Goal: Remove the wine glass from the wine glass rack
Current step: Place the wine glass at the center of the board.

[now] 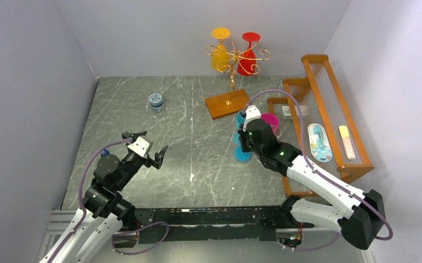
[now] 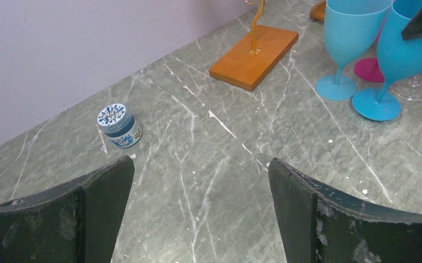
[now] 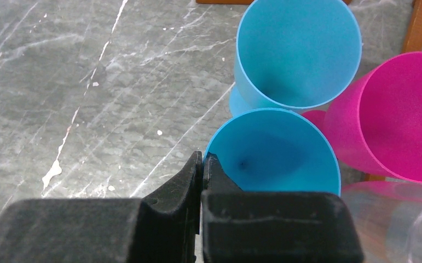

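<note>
The wine glass rack (image 1: 236, 55), a gold wire tree on a brown wooden base (image 1: 227, 103), stands at the back. A yellow wine glass (image 1: 220, 52) and a red wine glass (image 1: 248, 55) hang upside down from it. My right gripper (image 3: 203, 159) is shut on the rim of a blue wine glass (image 3: 277, 150), one finger inside the bowl and one outside. That glass is tilted, its foot (image 2: 376, 104) not yet flat on the table, in front of the rack. My left gripper (image 2: 200, 164) is open over bare table at the left, holding nothing.
A second blue glass (image 3: 299, 52), a pink glass (image 3: 397, 120) and a clear glass (image 3: 400, 219) crowd around the held one. An orange wooden frame (image 1: 329, 109) with clear rods lines the right side. A small blue-lidded jar (image 2: 119, 125) sits at the back left.
</note>
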You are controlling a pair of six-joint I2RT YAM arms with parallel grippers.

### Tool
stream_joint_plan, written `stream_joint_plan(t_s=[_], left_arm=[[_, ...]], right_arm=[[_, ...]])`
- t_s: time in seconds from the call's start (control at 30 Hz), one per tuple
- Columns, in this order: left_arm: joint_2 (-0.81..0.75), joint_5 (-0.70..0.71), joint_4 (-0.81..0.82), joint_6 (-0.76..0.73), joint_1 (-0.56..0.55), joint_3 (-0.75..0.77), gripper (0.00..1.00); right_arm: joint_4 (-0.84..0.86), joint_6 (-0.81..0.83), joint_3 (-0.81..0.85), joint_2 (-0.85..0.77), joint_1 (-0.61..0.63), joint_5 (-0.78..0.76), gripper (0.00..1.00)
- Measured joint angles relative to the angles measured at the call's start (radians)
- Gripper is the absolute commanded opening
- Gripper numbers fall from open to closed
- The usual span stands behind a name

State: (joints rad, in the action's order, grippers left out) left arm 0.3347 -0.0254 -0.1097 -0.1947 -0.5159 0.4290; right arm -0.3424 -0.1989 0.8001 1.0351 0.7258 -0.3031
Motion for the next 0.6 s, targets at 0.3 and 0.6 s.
stream_joint_plan(t_s=[0.3,0.6], left_arm=[[0.0,0.0,0.0,-0.003,0.0,0.0,0.97],[0.017,-0.001,-0.001,-0.003,0.0,0.0,0.97]], right_arm=[[-0.007,-0.002,0.005,0.043,0.0,0.023,0.0],[-0.032,-0.001,0.033,0.071,0.0,0.018,0.0]])
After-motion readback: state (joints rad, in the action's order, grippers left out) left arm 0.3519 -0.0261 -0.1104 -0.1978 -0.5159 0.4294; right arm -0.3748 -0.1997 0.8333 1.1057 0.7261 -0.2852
